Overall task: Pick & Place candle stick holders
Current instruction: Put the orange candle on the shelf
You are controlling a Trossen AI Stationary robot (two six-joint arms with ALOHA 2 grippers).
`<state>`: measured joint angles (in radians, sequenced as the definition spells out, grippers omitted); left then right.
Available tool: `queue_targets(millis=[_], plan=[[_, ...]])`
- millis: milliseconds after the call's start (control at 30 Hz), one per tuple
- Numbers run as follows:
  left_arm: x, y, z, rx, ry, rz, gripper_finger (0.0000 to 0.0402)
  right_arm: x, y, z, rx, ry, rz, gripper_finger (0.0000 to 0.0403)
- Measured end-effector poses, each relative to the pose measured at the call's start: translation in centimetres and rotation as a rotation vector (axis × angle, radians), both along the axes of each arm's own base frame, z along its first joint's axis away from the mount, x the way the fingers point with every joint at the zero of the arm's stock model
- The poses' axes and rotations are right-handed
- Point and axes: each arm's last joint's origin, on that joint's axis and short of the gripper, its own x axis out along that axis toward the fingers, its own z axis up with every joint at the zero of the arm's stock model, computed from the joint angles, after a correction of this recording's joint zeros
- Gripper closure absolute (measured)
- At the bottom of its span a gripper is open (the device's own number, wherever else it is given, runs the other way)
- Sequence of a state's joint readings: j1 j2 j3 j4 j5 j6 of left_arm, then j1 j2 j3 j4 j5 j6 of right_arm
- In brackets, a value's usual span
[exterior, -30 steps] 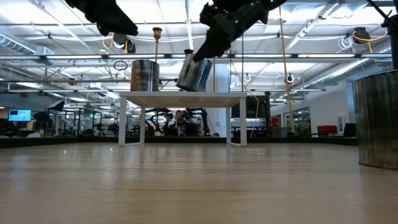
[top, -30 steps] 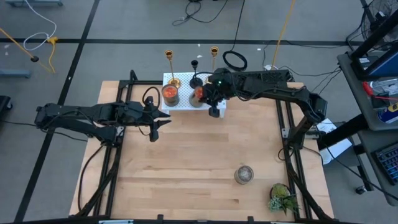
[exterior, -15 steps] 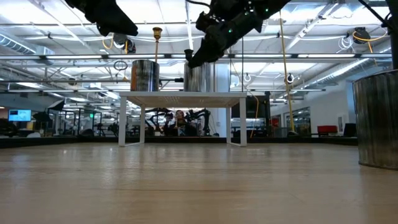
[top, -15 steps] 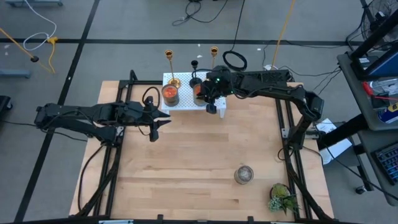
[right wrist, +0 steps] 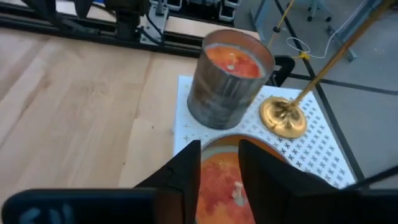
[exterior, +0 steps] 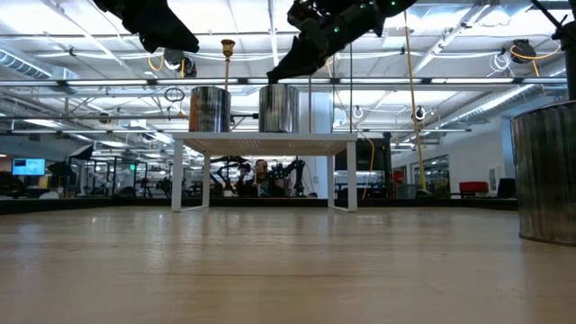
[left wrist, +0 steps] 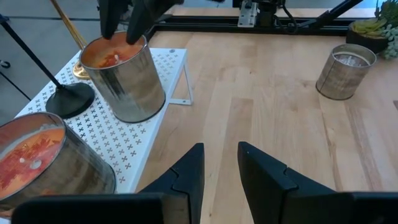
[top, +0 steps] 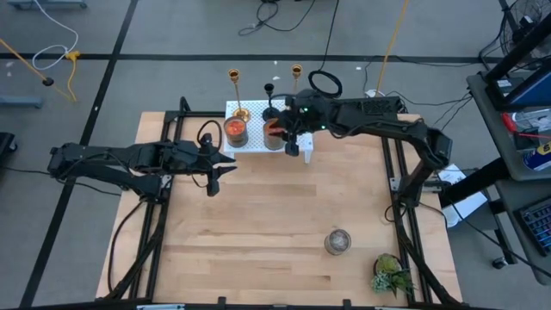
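Up at the table's far edge, the right gripper (top: 291, 136) is hanging directly over a tin candle (top: 274, 134) with orange wax, its fingers (right wrist: 186, 171) parted and straddling the can's rim without pinching it; the can is standing upright on the white perforated stand (top: 258, 142), near that stand's middle. Just to its left on the same stand, a second tin candle (top: 236, 131) is sitting upright, close beside the first but apart from it. Behind the cans, the candle stick holders are standing upright along the stand's far side: a tall brass holder (top: 235, 93) at the left with its round base (right wrist: 283, 117) resting on the perforated top, a shorter black holder (top: 269, 99) in the middle just behind the right-hand can, and another brass holder (top: 296, 79) at the right. Further left, the left gripper (top: 217, 164) is hovering over bare wood near the stand's left end, fingers (left wrist: 186, 177) slightly apart and holding nothing. Well away, toward the near right of the table, a third tin (top: 337, 241) is standing alone; a small green potted plant (top: 389, 274) is sitting at the near right corner.
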<state>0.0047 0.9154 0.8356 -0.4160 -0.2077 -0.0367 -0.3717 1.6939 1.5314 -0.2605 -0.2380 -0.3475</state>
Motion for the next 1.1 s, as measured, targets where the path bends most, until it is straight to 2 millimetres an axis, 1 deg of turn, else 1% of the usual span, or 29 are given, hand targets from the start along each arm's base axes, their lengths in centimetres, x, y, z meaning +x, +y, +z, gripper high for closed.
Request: queue_targets(millis=[167,233,433,500,600,767,867,1000,1100], plan=[[0.0,0.0,0.0,-0.016,-0.004,0.008,0.0298,-1.1,0.5,1.5,0.023,-0.021,-0.015,0.0271],[0.0,0.0,0.0,-0.016,-0.003,0.009,0.0298,-1.5,0.8,1.5,0.053,0.011,-0.02,0.0267],[0.0,0.0,0.0,-0.017,0.002,0.009,0.0298,-2.6,2.3,0.6,0.154,0.176,-0.056,0.027],[0.0,0.0,0.0,-0.018,0.002,0.01,0.0298,-2.7,2.7,0.1,0.127,0.235,-0.108,0.027],[0.0,0.0,0.0,-0.019,0.002,0.01,0.0298,-2.5,3.1,-1.4,0.066,0.259,-0.179,0.027],[0.0,0.0,-0.1,-0.018,0.002,0.01,0.0298,-2.1,2.8,-4.0,0.074,0.16,-0.23,0.027],[0.0,0.0,-0.1,-0.019,0.002,0.01,0.0298,-2.0,2.4,-5.0,0.059,0.086,-0.237,0.027],[0.0,0.0,0.0,-0.018,0.002,0.01,0.0298,-1.9,1.8,-5.3,0.039,-0.017,-0.246,0.027],[0.0,0.0,0.0,-0.018,0.001,0.01,0.0298,-2.0,1.3,-5.5,0.024,-0.046,-0.254,0.027]])
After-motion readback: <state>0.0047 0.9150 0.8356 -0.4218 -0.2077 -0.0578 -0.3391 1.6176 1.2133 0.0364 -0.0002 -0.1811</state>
